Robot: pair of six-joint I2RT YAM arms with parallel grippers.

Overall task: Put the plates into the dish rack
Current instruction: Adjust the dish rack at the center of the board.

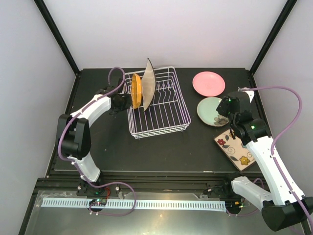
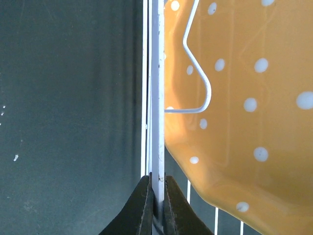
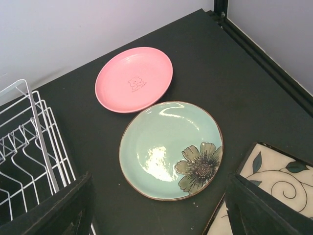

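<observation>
The white wire dish rack [image 1: 161, 111] stands at the back middle of the table. The small orange plate [image 1: 136, 91] with white dots and the plain white square plate [image 1: 148, 84] stand on edge in its left end. My left gripper [image 1: 122, 102] is shut on the rack's left rim [image 2: 157, 98], with the orange plate [image 2: 244, 98] just right of it. The pink plate [image 1: 209, 83], the pale green flower plate [image 1: 209, 111] and the cream flowered square plate [image 1: 235, 146] lie flat on the right. My right gripper [image 3: 159, 196] is open and empty above the green plate [image 3: 168, 149].
The rack's right end [image 3: 29, 147] with its empty tines lies left of the right gripper. The pink plate [image 3: 134, 78] is close behind the green one. A black frame post and rail [image 3: 264, 54] run along the table's right edge, with walls around.
</observation>
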